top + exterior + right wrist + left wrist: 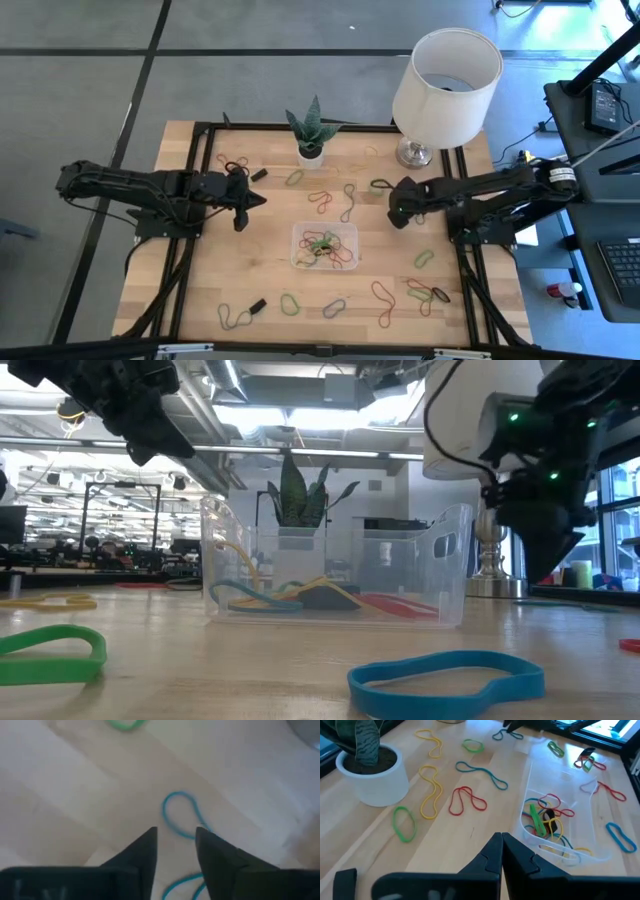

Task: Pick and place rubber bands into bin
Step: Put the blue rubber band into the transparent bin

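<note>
The clear bin (297,250) sits at the table's middle with several rubber bands (545,817) lying in it. Many more rubber bands lie loose on the wood, such as a red one (465,800) and a green one (404,822). My left gripper (501,842) is shut and empty, raised above the table left of the bin (262,200). My right gripper (176,832) is open and points steeply down right of the bin's far side (393,215). A blue rubber band (172,815) lies flat on the wood just beyond and between its fingertips.
A white plant pot (310,152) stands at the far middle and a white lamp (445,80) at the far right. Small black blocks (258,303) lie among the bands. Loose green (50,650) and blue (445,680) bands lie near the front edge.
</note>
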Tool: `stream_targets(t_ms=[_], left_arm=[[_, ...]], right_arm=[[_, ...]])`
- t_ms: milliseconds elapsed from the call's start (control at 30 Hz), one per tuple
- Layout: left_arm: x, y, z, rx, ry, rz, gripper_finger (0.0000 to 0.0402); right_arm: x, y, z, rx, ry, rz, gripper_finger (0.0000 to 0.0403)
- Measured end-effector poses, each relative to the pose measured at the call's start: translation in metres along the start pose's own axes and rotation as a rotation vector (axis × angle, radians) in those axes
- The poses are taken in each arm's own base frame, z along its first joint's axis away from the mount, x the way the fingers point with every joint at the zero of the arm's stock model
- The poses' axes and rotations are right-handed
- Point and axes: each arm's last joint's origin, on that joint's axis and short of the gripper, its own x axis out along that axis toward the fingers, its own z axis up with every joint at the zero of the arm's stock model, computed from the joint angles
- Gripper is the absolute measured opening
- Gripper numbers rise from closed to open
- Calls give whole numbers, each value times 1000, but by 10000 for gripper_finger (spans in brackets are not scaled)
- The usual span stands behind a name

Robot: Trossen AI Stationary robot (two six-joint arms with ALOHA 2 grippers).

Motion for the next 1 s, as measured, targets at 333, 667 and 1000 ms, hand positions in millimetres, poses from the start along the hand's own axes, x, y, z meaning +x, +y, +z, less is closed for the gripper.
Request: stream_targets(t_ms=[333, 667, 1000], left_arm=[[0, 0, 0, -34, -2, -1, 1], [0, -1, 0, -52, 6, -24, 2], [0, -1, 0, -50, 8, -25, 3]], right_arm=[[13, -15, 22, 100, 13, 0, 194], [38, -7, 23, 96, 127, -25, 158], [44, -2, 21, 110, 148, -13, 19]])
